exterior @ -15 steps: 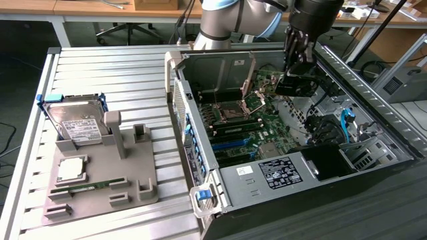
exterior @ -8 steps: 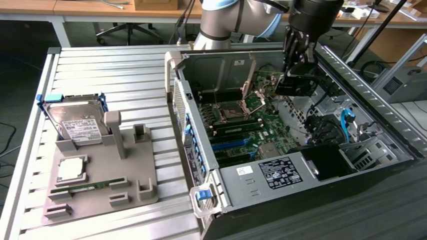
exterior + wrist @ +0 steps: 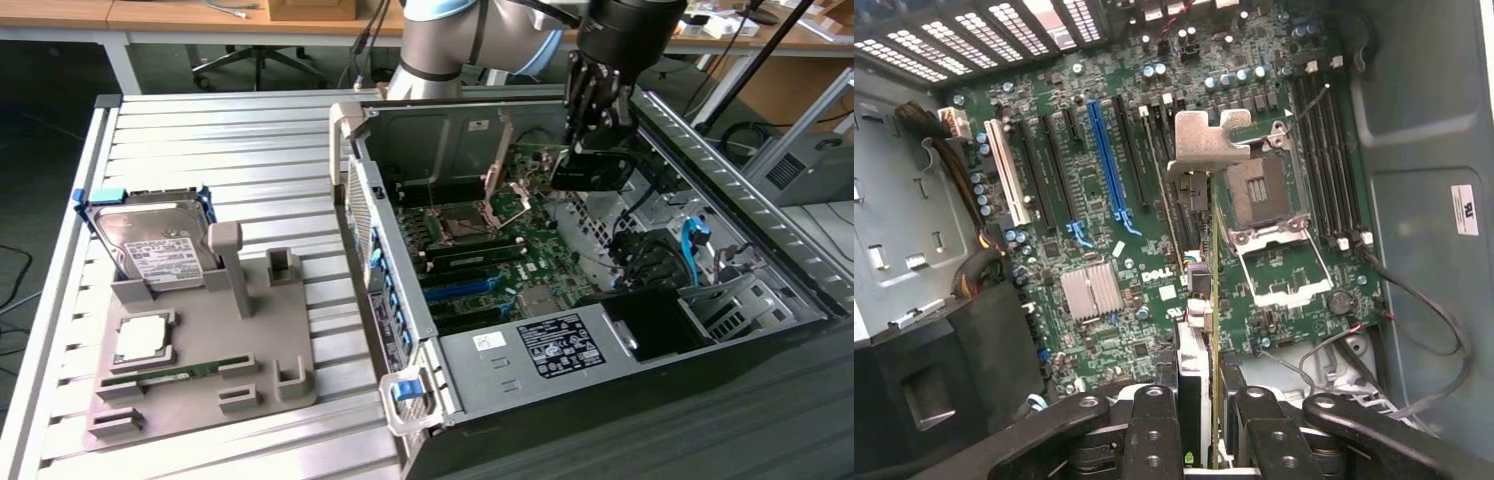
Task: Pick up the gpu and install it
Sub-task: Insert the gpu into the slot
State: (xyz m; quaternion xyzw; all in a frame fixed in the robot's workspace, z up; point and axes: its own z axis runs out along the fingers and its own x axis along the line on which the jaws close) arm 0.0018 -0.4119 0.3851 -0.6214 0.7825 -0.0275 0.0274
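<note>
Wrist view: jaws clamp the gpu (image 3: 1199,290) edge-on, seemingly above the motherboard (image 3: 1144,250).

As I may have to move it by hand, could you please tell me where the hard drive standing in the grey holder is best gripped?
Take the hard drive by its upper edge, coming down from above and pinching across its two flat faces. It stands on edge with its lower part seated in the grey holder, so the top looks freest.
</note>
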